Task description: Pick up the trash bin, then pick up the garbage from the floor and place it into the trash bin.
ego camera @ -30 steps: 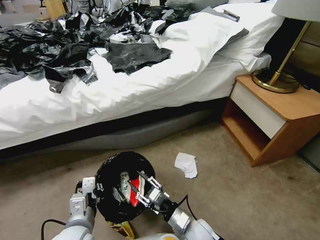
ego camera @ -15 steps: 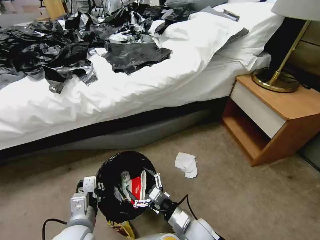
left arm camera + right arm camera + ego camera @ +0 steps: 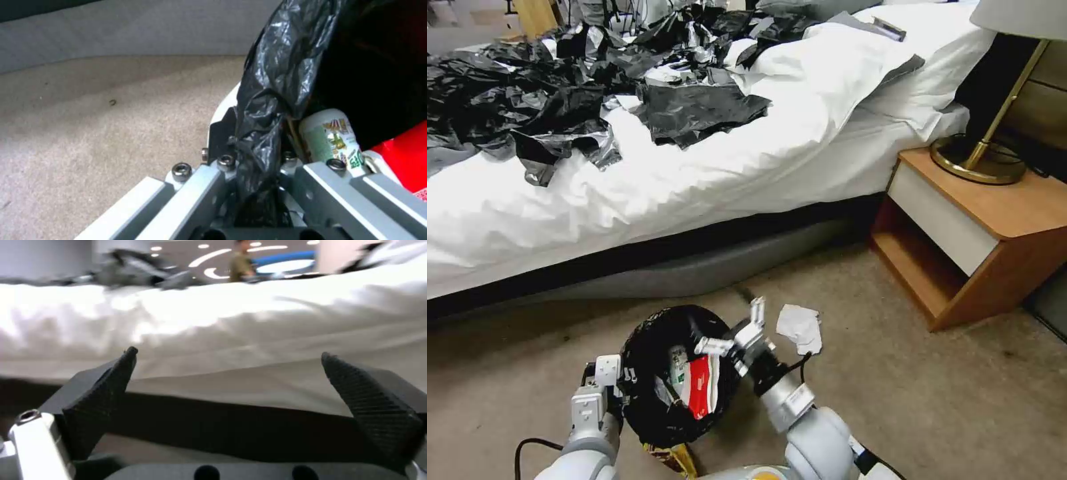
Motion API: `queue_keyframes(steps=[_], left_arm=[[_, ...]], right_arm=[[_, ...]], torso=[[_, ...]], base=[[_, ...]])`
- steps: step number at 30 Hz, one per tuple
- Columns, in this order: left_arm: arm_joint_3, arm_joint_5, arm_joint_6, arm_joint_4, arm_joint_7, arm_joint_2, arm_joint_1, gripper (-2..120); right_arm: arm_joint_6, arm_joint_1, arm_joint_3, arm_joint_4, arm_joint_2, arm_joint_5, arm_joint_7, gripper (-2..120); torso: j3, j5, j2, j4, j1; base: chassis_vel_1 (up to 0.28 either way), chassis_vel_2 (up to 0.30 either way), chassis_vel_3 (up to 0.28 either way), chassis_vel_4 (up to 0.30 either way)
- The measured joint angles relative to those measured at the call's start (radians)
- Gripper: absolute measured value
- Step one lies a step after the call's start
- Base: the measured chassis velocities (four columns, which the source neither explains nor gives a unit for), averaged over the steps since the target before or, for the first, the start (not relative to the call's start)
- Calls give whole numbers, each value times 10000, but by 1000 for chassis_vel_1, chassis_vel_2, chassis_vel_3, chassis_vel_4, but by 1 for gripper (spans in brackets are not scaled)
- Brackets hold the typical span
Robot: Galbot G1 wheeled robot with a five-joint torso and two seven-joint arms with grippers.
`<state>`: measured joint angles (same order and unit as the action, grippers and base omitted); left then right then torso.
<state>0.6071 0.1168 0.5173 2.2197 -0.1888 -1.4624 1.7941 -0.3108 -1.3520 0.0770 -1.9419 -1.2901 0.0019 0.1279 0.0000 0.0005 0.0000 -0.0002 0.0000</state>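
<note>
My bin's [image 3: 654,427] liner [image 3: 271,83] is crinkly glossy black plastic; floor's [image 3: 927,400] rough matt carpet, nightstand [image 3: 1014,213] smooth wood.

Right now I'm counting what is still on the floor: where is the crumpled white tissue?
In the head view the crumpled white tissue lies on the carpet right of the trash bin, just beyond the open right claw, toward the wooden nightstand.

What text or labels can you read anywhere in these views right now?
None can be read.
The bottle in the trash bin held by the left gripper has a green printed label: too blurred to read.
The red carton: white markings, too small.
The right gripper, open above the rim: no markings.
</note>
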Motion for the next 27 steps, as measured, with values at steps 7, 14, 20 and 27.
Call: queue_keyframes(steps=[7, 14, 20, 27], left_arm=[[70, 82, -28, -22, 12, 11, -25, 0], [88, 124, -12, -9, 10, 17, -48, 0], [107, 135, -3, 39, 10, 20, -45, 0], [144, 186, 8, 98, 6, 41, -40, 0]], right_arm=[[-798, -1401, -1365, -171, -181, -12, -93, 100], [-1463, -1942, -2080, 178, -206, 13, -136, 100], [-1540, -1870, -2289, 422, -248, 58, -106, 100], [-1131, -1617, -2432, 516, -259, 139, 155, 100]], torso=[[0, -5, 0, 0, 0], [0, -5, 0, 2, 0], [0, -4, 0, 3, 0], [0, -5, 0, 3, 0]], base=[[0, 0, 0, 0], [0, 0, 0, 0], [0, 0, 0, 0], [0, 0, 0, 0]])
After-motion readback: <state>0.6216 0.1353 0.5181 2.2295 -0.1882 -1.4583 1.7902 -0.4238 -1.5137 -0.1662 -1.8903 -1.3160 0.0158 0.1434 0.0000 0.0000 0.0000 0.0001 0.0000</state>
